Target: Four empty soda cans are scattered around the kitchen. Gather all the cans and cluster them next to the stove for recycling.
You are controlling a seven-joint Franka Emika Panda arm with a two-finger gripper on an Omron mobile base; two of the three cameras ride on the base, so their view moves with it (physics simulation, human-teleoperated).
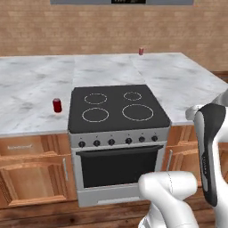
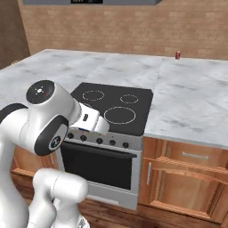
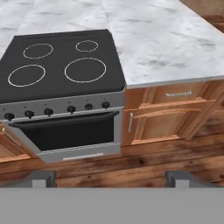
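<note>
Robot arm (image 2: pixel 42 120): glossy white rounded shells, bulbous links, dark charcoal bands at joints. Round black cap with small white markings and red dot on one joint. White wrist block carries small dark rectangular mark. In left base view, long black panel with faint white lettering runs down white link. Gripper (image 3: pixel 111 177): two small dark grey finger tips, squared, set wide apart.

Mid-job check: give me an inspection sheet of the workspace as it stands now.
Surface: marble counter wraps the stove; cooktop bare.
Job's things: red can on the counter left of the stove, close to its edge; a second red can at the far counter edge by the brick wall.
Clutter: nothing seen.
Grippers: gripper pulled back over the floor before the oven, jaws open, empty.
Cables: nothing seen.
Surroundings: wooden cabinets, wood floor.
</note>
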